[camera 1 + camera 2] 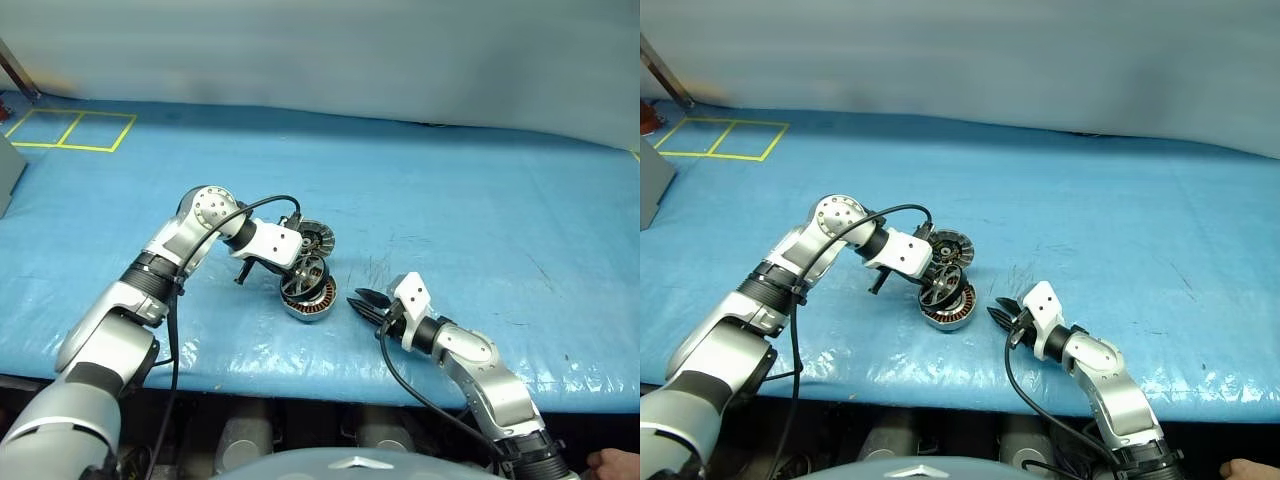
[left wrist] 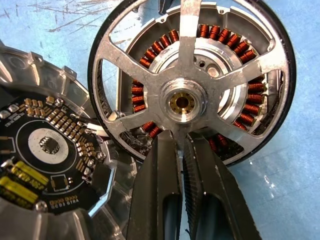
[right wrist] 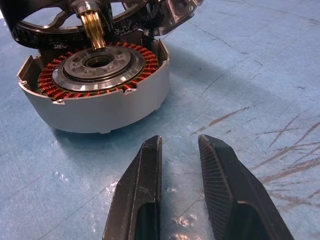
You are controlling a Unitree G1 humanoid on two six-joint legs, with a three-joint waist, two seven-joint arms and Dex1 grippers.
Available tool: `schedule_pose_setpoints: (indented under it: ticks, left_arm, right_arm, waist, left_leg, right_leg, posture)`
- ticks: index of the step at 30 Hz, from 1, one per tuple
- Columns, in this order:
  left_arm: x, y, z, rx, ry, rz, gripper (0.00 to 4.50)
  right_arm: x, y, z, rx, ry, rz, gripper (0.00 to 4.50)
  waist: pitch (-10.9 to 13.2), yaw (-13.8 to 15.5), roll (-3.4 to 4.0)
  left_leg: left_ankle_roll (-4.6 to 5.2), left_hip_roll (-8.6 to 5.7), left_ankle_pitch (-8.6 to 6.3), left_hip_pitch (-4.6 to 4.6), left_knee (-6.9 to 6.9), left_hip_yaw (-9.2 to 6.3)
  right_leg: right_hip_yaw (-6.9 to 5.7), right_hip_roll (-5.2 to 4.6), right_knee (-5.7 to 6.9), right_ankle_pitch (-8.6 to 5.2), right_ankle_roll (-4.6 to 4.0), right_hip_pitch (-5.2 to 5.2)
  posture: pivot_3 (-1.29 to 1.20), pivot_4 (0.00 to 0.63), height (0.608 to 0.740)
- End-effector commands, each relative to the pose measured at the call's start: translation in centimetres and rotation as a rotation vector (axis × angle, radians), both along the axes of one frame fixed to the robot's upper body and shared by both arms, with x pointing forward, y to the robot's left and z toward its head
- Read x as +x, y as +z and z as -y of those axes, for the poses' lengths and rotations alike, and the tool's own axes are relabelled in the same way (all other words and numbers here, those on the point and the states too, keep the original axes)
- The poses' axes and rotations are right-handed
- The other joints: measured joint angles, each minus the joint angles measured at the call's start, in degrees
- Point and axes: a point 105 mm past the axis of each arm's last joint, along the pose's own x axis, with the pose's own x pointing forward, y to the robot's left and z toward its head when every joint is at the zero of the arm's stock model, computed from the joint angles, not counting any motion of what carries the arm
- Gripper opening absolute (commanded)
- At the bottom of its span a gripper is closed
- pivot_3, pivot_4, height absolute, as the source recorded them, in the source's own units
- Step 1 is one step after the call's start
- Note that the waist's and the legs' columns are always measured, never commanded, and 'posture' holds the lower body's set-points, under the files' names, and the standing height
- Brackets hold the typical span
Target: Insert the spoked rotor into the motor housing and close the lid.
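Left hand point(image 2: 182, 150) clamps spoked rotor point(image 2: 192, 75) tilted over motor housing point(image 3: 95, 95) near tabletop point(image 1: 480, 200) front edge; right hand point(image 3: 180, 150) slightly parted, empty.

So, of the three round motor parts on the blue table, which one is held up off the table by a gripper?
The spoked rotor: the left gripper is shut on one silver spoke, holding it tilted over the motor housing. The housing and the lid rest on the table.

Silver-grey arm shells with black joint bands, black cable looped along each forearm, white wrist blocks, ribbed black fingers point(image 3: 220, 185).
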Motion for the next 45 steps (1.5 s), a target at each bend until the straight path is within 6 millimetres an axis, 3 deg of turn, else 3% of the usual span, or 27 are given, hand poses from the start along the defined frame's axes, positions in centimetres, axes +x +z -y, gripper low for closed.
schedule_pose_setpoints:
  ticks: [1, 11, 14, 23, 27, 31, 38, 45]
  left_arm:
    - [0.5, 1.2, 0.4, -0.022, -0.011, 0.046, 0.01]
    - [0.3, 1.1, 0.4, -0.006, -0.030, 0.029, 0.01]
    - [0.5, 1.4, 0.6, -0.016, -0.044, 0.066, 0.72]
    - [0.7, 1.9, 0.7, -0.044, -0.039, 0.085, 0.72]
    - [0.5, 2.8, 1.0, -0.123, -0.033, 0.084, 0.72]
    - [-0.4, 3.8, -0.1, -0.242, 0.022, 0.050, 0.72]
    - [-2.1, 1.7, -2.8, -0.298, 0.169, -0.019, 0.72]
    - [-3.3, 0.1, -3.9, -0.370, 0.290, -0.048, 0.72]
  right_arm:
    - [0.2, 1.2, -0.4, 0.023, 0.020, 0.047, 1.20]
    - [0.2, 1.5, -0.6, 0.035, 0.032, 0.058, 1.20]
    - [0.2, 1.5, -0.6, 0.034, 0.031, 0.059, 1.20]
    - [0.3, 1.5, -0.5, 0.031, 0.028, 0.061, 1.20]
    - [0.4, 1.6, -0.5, 0.034, 0.023, 0.070, 1.20]
    - [0.4, 2.2, -0.5, 0.054, 0.019, 0.094, 1.20]
    - [0.7, 3.6, -1.3, 0.093, 0.046, 0.143, 1.20]
    - [0.3, 4.0, -3.0, 0.115, 0.125, 0.145, 1.20]
  waist:
    - [0.00, 0.00, 0.00]
    - [0.00, 0.01, -0.01]
    - [0.00, 0.02, -0.01]
    - [0.01, 0.01, -0.01]
    - [0.01, 0.00, -0.02]
    - [0.02, -0.26, -0.01]
    - [0.02, -0.11, 0.00]
    - [0.03, 0.06, -0.01]
  left_leg:
    - [0.00, 0.00, 0.00, 0.00, 0.00, 0.00]
    - [0.00, 0.00, 0.00, 0.00, 0.00, 0.00]
    - [0.00, 0.00, 0.00, -0.01, 0.00, 0.00]
    - [0.01, 0.00, 0.00, -0.02, 0.00, 0.00]
    - [0.01, 0.00, 0.00, -0.02, 0.00, 0.00]
    - [0.01, 0.01, -0.01, -0.02, -0.01, -0.01]
    - [-0.06, 0.04, 0.03, 0.03, -0.05, -0.07]
    - [-0.07, 0.00, 0.01, 0.03, -0.05, -0.16]
  right_leg:
    - [0.00, 0.00, 0.00, 0.00, 0.00, 0.00]
    - [-0.01, 0.00, 0.00, 0.00, 0.00, 0.00]
    - [-0.01, 0.00, 0.00, 0.00, 0.00, 0.00]
    - [-0.01, 0.01, 0.00, 0.00, 0.00, -0.01]
    - [-0.01, 0.00, 0.00, 0.00, 0.00, -0.02]
    - [0.01, -0.05, -0.01, 0.00, 0.00, -0.02]
    - [0.03, -0.05, 0.02, -0.04, -0.06, 0.01]
    - [-0.02, -0.14, -0.05, -0.04, -0.06, 0.01]
  posture:
    - [0.00, 0.150, 0.740]
    - [0.00, 0.150, 0.740]
    - [0.00, 0.150, 0.740]
    - [0.00, 0.150, 0.740]
    - [0.00, 0.150, 0.740]
    - [0.00, 0.150, 0.740]
    - [0.00, 0.150, 0.740]
    - [0.00, 0.150, 0.740]
